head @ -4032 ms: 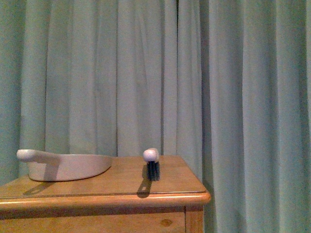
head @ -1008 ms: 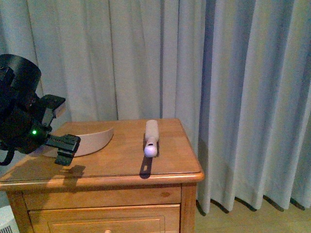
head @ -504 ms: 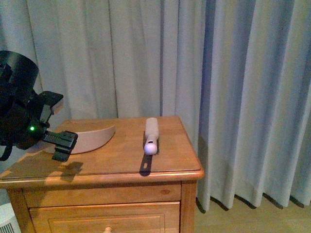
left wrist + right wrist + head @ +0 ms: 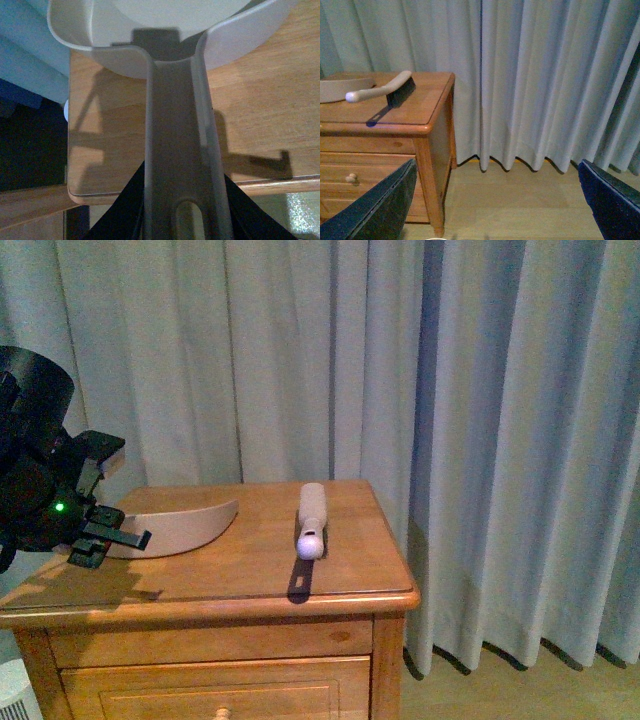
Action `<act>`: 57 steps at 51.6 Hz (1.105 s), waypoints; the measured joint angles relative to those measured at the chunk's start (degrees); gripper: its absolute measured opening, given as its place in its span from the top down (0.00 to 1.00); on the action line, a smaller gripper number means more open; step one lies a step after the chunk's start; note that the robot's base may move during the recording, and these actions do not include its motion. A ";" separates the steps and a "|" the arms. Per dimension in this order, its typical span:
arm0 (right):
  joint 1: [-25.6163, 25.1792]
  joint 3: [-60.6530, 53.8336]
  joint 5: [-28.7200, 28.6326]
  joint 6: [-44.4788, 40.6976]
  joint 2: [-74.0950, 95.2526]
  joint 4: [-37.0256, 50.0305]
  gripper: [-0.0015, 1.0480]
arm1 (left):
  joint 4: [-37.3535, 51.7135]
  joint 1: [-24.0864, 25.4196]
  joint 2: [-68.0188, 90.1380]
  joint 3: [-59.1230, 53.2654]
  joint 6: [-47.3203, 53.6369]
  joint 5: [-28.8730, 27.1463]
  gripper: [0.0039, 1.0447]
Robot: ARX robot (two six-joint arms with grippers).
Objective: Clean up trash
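The pinkish-beige dustpan [image 4: 178, 525] lies on the left part of the wooden nightstand [image 4: 250, 595]. My left gripper [image 4: 95, 535] is shut on its handle at the nightstand's left edge. In the left wrist view the handle [image 4: 182, 150] runs out from between the jaws of the left gripper [image 4: 182, 222] to the scoop [image 4: 150, 30]. My right gripper [image 4: 497, 210] hangs open over the bare floor, right of the nightstand, with nothing between its fingers. The trash is out of view in every frame.
A hand brush [image 4: 310, 520] with a pale handle and dark bristles lies on the right part of the nightstand top, also the brush [image 4: 385, 89] in the right wrist view. Grey curtains [image 4: 450, 420] hang behind and to the right. Wooden floor [image 4: 520, 195] lies below.
The camera view rose above the nightstand top and the left arm came into view. Over the last second the left gripper closed in on the dustpan handle and the scoop shifted slightly right.
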 joint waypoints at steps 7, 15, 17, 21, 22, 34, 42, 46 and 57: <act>0.02 0.00 0.00 0.02 0.00 0.00 0.07 | 0.48 0.07 -0.26 0.00 -0.07 0.42 0.74; 0.02 0.00 0.00 0.00 0.00 0.00 0.07 | 1.79 0.11 -1.49 -0.46 -0.26 1.64 0.74; 0.02 0.00 0.00 0.00 0.00 0.00 0.07 | 2.29 0.11 -1.95 -0.72 -0.26 1.99 0.74; 0.02 0.00 0.00 0.00 0.00 0.00 0.07 | 3.65 0.11 -3.06 -1.22 -0.76 3.19 0.74; 0.02 0.00 0.00 0.00 0.00 0.00 0.07 | 4.04 0.11 -3.52 -1.42 -0.85 3.72 0.74; 0.02 0.00 0.00 0.00 0.00 0.00 0.07 | 16.90 0.50 -14.43 -9.20 0.98 7.65 0.74; 0.02 0.00 0.00 0.00 0.00 0.00 0.07 | 27.47 2.32 -22.53 -15.89 0.44 12.07 0.74; 0.02 0.00 0.00 0.00 0.00 0.00 0.07 | 31.85 4.04 -28.00 -19.71 -1.38 15.17 0.74; 0.02 0.00 0.00 0.00 0.00 0.00 0.07 | 38.91 9.53 -41.97 -30.75 -5.18 21.33 0.74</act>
